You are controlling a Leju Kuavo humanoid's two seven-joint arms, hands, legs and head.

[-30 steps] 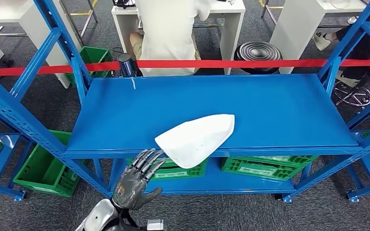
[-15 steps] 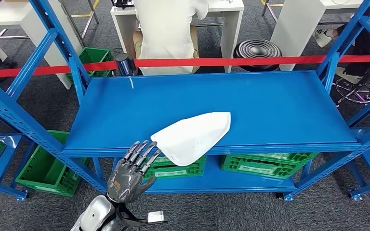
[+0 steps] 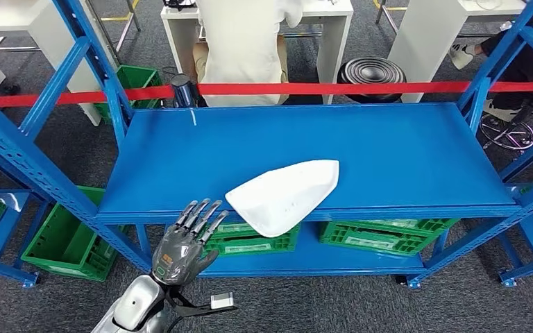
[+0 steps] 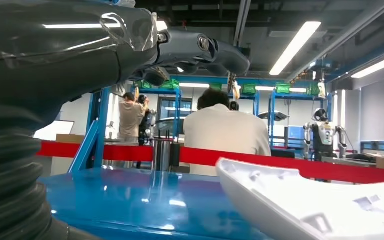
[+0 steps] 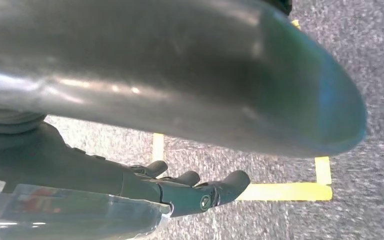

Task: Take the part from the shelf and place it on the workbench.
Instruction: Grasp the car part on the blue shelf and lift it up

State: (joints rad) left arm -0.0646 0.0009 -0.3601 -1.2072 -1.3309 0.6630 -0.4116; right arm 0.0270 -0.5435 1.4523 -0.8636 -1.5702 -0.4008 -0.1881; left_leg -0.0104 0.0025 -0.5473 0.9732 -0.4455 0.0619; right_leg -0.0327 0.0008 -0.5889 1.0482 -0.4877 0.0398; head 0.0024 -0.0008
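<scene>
A blue shelf [image 3: 388, 152] stands on grey carpet, red tape [image 3: 361, 88] stretched behind it. From above, the white part [image 3: 284, 194] lies at the shelf's near edge, overhanging; the left hand [image 3: 184, 243], fingers spread and holding nothing, is just left of it, apart. From the left wrist, the part [image 4: 320, 205] sits close. By the right wrist, the right hand [image 5: 180, 192] hangs over carpet, fingers loose, empty.

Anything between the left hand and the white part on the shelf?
No: in the head view, only open air separates the left hand from the white part.
</scene>
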